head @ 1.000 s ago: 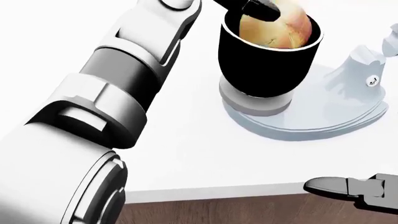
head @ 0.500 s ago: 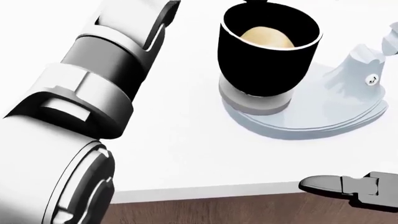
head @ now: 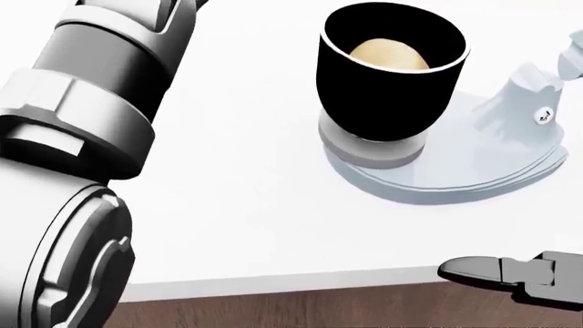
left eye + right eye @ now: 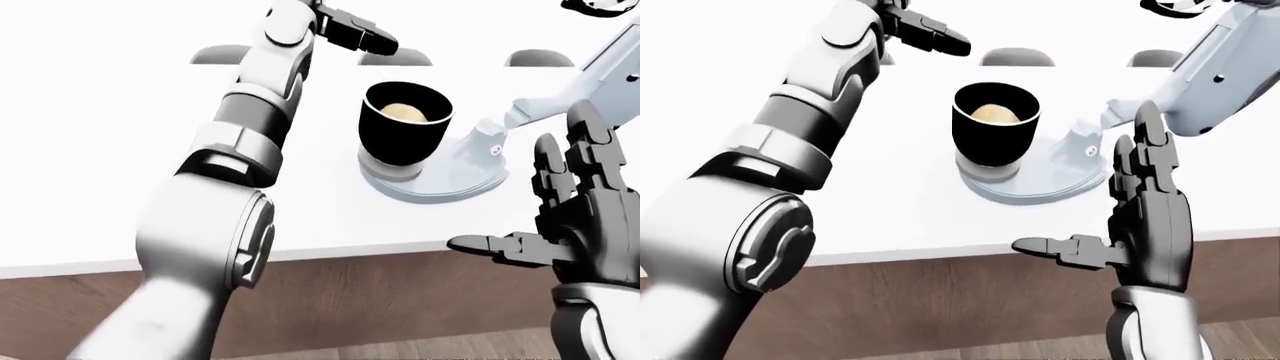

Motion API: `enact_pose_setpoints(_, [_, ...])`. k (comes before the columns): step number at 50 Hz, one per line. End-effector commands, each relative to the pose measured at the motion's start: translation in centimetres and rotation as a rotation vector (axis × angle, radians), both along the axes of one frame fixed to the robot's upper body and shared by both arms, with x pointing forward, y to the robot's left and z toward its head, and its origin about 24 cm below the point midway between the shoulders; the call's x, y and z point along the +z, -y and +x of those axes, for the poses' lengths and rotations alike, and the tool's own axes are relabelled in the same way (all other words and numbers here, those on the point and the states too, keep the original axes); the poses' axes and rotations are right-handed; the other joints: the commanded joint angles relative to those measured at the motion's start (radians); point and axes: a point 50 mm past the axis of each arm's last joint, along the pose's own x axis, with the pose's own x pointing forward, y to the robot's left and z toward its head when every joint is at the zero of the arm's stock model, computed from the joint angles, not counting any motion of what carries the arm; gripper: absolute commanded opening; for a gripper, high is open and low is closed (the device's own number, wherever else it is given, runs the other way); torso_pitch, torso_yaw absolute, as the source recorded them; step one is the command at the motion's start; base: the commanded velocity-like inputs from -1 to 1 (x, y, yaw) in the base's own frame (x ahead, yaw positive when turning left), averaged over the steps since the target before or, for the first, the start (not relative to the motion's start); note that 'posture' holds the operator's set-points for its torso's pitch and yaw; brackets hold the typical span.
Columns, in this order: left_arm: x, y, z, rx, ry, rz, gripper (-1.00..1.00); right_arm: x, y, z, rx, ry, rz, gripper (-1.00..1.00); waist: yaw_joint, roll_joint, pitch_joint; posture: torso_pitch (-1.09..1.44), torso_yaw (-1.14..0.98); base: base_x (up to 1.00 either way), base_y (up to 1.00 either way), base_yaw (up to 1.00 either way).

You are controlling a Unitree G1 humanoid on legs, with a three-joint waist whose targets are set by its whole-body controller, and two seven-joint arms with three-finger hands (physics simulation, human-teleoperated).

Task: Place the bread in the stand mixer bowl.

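- Reaching up and across the white desk (image 4: 120,150) from the left of the left-eye view, the left arm (image 4: 240,142) ends in the left robot hand (image 4: 352,31), raised near the desk's far edge, above and to the left of the bowl.
- The left robot hand's dark fingers (image 4: 932,35) are stretched out straight and hold nothing.
- The black bowl (image 3: 391,75) stands upright on the mixer base (image 3: 473,171), in the desk's right half and clear of the near edge.
- The bread (image 3: 390,55), a pale tan rounded piece, lies inside the bowl, below its rim; neither hand touches it.
- The mixer (image 4: 1220,67) has its pale head tilted up, above and to the right of the bowl in the right-eye view.
- The right robot hand (image 4: 1145,217) is held at the desk's near edge toward the right corner, palm upright, fingers spread upward and thumb pointing left; it is empty.
- In the head view only that thumb (image 3: 478,270) and part of the palm show, at the bottom right over the desk's near edge.
- Grey chair backs (image 4: 220,54) show past the far edge.
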Motion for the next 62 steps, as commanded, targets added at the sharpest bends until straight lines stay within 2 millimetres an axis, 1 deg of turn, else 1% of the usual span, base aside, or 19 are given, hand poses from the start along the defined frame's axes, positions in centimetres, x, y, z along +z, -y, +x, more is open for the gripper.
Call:
enact_pose_setpoints(1, [2.7, -0.2, -0.8, -0.024, 0.079, -0.042, 1.00, 1.0, -0.2, -0.4, -0.001, 0.067, -0.025, 1.00, 0.001, -0.004, -0.023, 0.00, 0.00, 0.00, 0.00, 0.00])
enact_pose_setpoints(6, [2.5, -0.9, -0.6, -0.022, 0.052, -0.054, 1.00, 1.0, -0.2, -0.4, 0.000, 0.067, -0.026, 1.00, 0.000, -0.003, -0.022, 0.00, 0.00, 0.00, 0.00, 0.00])
enact_pose_setpoints(9, [1.9, -1.5, -0.3, -0.006, 0.042, -0.055, 1.00, 1.0, -0.3, -0.4, 0.002, 0.067, -0.027, 1.00, 0.000, -0.002, -0.022, 0.00, 0.00, 0.00, 0.00, 0.00])
enact_pose_setpoints(17, [1.5, -2.7, -0.1, 0.016, 0.036, -0.070, 1.00, 1.0, -0.3, -0.3, 0.004, 0.064, -0.027, 1.00, 0.000, 0.000, -0.023, 0.00, 0.00, 0.00, 0.00, 0.00])
enact_pose_setpoints(20, [0.9, -2.9, 0.0, 0.031, 0.044, -0.057, 1.00, 1.0, -0.3, -0.3, 0.005, 0.064, -0.028, 1.00, -0.001, 0.001, -0.023, 0.00, 0.00, 0.00, 0.00, 0.00])
enact_pose_setpoints(22, [1.0, -3.1, 0.0, 0.036, 0.045, -0.062, 1.00, 1.0, -0.4, -0.3, 0.006, 0.063, -0.029, 1.00, 0.000, 0.002, -0.024, 0.00, 0.00, 0.00, 0.00, 0.00])
enact_pose_setpoints(29, [-0.2, -4.6, 0.4, 0.076, 0.053, -0.045, 1.00, 1.0, -0.4, -0.3, 0.005, 0.064, -0.029, 1.00, -0.001, 0.005, -0.025, 0.00, 0.00, 0.00, 0.00, 0.00])
enact_pose_setpoints(33, [0.1, -5.1, 0.2, 0.081, 0.070, -0.039, 1.00, 1.0, -0.4, -0.3, 0.006, 0.063, -0.030, 1.00, -0.002, 0.008, -0.026, 0.00, 0.00, 0.00, 0.00, 0.00])
enact_pose_setpoints(38, [0.4, -5.6, -0.5, 0.074, 0.091, -0.035, 1.00, 1.0, -0.4, -0.3, 0.006, 0.063, -0.030, 1.00, -0.003, 0.009, -0.024, 0.00, 0.00, 0.00, 0.00, 0.00])
enact_pose_setpoints(42, [-0.5, -6.2, -1.1, 0.069, 0.091, -0.039, 1.00, 1.0, -0.5, -0.2, 0.007, 0.062, -0.030, 1.00, -0.004, 0.012, -0.022, 0.00, 0.00, 0.00, 0.00, 0.00])
enact_pose_setpoints(50, [-0.7, -7.2, -3.8, 0.052, 0.107, -0.061, 1.00, 1.0, -0.7, -0.2, 0.010, 0.061, -0.030, 1.00, -0.006, 0.020, -0.021, 0.00, 0.00, 0.00, 0.00, 0.00])
enact_pose_setpoints(57, [-1.4, -8.0, -4.3, 0.064, 0.098, -0.064, 1.00, 1.0, -0.8, -0.1, 0.013, 0.059, -0.031, 1.00, -0.004, 0.022, -0.020, 0.00, 0.00, 0.00, 0.00, 0.00])
enact_pose_setpoints(60, [-2.2, -8.3, -4.6, 0.061, 0.083, -0.065, 1.00, 1.0, -0.7, -0.1, 0.012, 0.061, -0.032, 1.00, -0.003, 0.022, -0.020, 0.00, 0.00, 0.00, 0.00, 0.00])
enact_pose_setpoints(62, [-2.3, -8.7, -4.8, 0.069, 0.087, -0.068, 1.00, 1.0, -0.8, -0.1, 0.014, 0.060, -0.033, 1.00, -0.003, 0.023, -0.020, 0.00, 0.00, 0.00, 0.00, 0.00])
